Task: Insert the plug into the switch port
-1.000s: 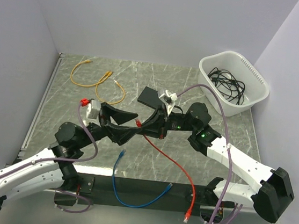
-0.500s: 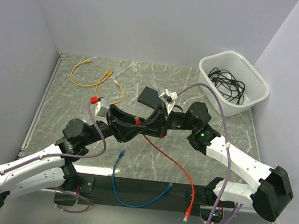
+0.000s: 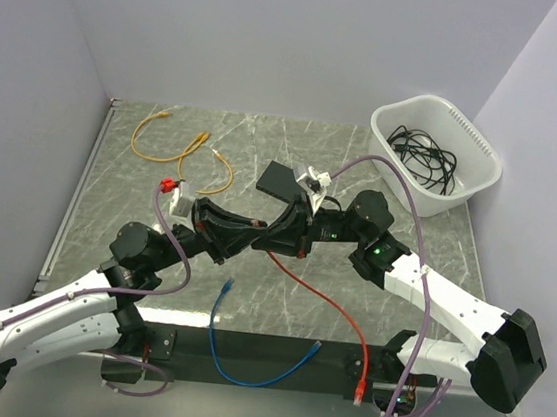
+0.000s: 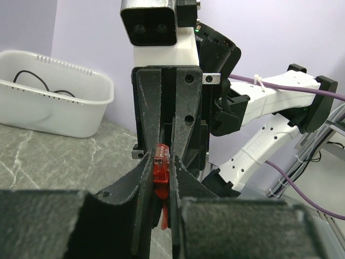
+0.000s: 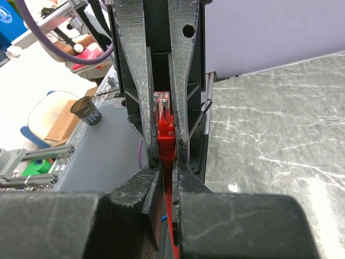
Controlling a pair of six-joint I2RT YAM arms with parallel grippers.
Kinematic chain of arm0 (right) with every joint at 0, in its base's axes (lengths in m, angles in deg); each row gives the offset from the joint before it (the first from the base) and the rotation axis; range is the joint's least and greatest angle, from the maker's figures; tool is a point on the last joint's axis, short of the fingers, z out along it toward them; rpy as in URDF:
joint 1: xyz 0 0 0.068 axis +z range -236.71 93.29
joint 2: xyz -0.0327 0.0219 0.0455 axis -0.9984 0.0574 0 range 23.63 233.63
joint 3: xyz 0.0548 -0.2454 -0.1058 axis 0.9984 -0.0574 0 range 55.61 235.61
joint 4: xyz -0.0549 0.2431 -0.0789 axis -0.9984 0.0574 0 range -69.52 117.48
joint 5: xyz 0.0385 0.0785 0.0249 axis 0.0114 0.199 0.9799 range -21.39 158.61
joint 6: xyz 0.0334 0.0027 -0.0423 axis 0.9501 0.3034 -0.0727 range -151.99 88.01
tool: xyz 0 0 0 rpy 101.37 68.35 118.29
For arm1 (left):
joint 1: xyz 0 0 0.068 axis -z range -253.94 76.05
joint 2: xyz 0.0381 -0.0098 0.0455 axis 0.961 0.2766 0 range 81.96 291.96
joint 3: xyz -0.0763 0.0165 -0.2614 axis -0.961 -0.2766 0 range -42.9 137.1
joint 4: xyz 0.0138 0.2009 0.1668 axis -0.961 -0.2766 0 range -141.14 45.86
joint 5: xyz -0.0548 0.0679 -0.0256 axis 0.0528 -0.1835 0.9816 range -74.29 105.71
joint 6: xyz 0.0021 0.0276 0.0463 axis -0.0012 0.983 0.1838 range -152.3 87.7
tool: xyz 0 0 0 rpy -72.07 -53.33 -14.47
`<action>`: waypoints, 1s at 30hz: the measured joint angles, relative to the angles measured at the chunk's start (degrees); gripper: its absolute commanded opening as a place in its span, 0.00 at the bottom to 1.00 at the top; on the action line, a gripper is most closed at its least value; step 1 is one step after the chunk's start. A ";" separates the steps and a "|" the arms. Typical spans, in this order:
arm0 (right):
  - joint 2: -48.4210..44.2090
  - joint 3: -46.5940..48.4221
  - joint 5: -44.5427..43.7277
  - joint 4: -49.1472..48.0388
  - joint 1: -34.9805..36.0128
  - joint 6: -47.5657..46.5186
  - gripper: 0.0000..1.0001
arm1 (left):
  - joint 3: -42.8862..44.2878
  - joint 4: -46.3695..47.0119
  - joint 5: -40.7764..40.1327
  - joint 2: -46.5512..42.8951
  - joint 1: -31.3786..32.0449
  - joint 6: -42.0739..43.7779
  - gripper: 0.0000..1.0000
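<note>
Above the middle of the table, a red plug (image 3: 257, 227) hangs between both grippers, which meet tip to tip. My left gripper (image 4: 160, 171) has closed its fingers on both sides of the plug (image 4: 160, 164). My right gripper (image 5: 167, 166) is shut on the red cable (image 5: 171, 216) just behind the plug (image 5: 163, 121). The cable (image 3: 317, 298) trails down to the table's near edge. The switch (image 3: 280, 179), a flat black box, lies on the table just behind the grippers. Its ports do not show.
A white tub (image 3: 481, 156) of black cables stands at the back right. Orange cables (image 3: 180, 147) lie at the back left. A blue cable (image 3: 240, 370) lies at the near edge. The red cable's other plug (image 3: 361, 389) rests near the right arm's base.
My left gripper has come in from wide open and closed on the plug. The right gripper has kept its hold in the same place. The red cable's loose end has shifted slightly right.
</note>
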 measured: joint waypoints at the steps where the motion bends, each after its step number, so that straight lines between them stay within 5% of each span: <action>1: 0.00 0.00 0.04 0.00 -0.02 0.00 0.00 | 0.00 0.02 0.00 0.02 0.00 0.00 0.05; 7: 0.00 0.02 -0.02 0.02 -0.07 -0.07 0.02 | 0.39 -0.68 -0.11 0.07 0.00 -0.02 0.01; 8: 0.00 0.07 -0.28 0.26 -0.09 -0.31 0.26 | 0.74 -1.38 -0.42 0.11 0.00 -0.04 0.01; 11: -0.46 1.36 -4.42 5.60 -0.07 -2.56 0.65 | 2.86 -4.68 -2.36 0.83 -0.04 -0.39 0.01; 14: -1.66 2.93 -12.37 13.49 0.04 -6.36 0.75 | 6.10 -8.11 -4.94 1.90 0.04 -1.42 0.01; 23: -13.07 5.38 -37.46 29.03 4.28 -14.80 0.72 | 10.69 -15.47 -13.68 5.27 0.07 -6.54 0.01; 30: -11.19 8.48 -49.94 32.59 11.37 -18.29 0.60 | 11.69 -20.00 -18.75 8.87 0.07 -10.86 0.01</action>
